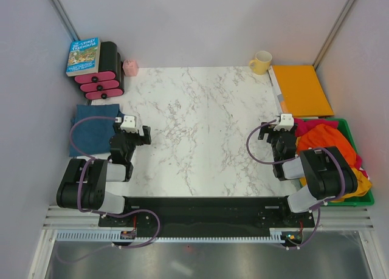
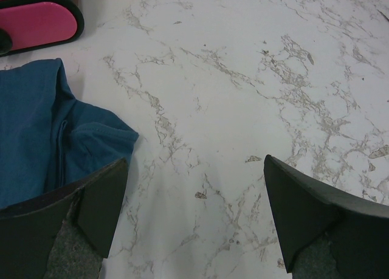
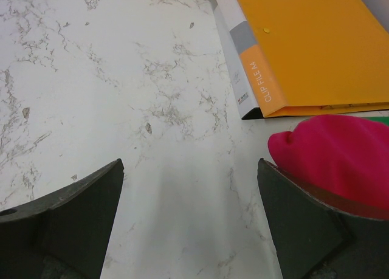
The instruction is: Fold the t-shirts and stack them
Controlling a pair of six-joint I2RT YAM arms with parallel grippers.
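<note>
Both empty: left hand (image 2: 194,221), right hand (image 3: 191,221) stood spread. Shirts (image 1: 328,139) in bin (image 1: 364,201) seemed soft, limp, light; best pinched at raised fold.

Lighting: bright, diffuse, from above
The marble table (image 1: 200,109) is lit evenly in the top view; only soft, short shadows are cast on it, and the back wall (image 1: 200,24) is washed pale. In the wrist views the tabletop is rendered sharply, while the left fingers (image 2: 100,200) and right fingers (image 3: 79,212) are shown dark, underexposed and slightly soft. A faint grey shadow is laid between the right fingers
</note>
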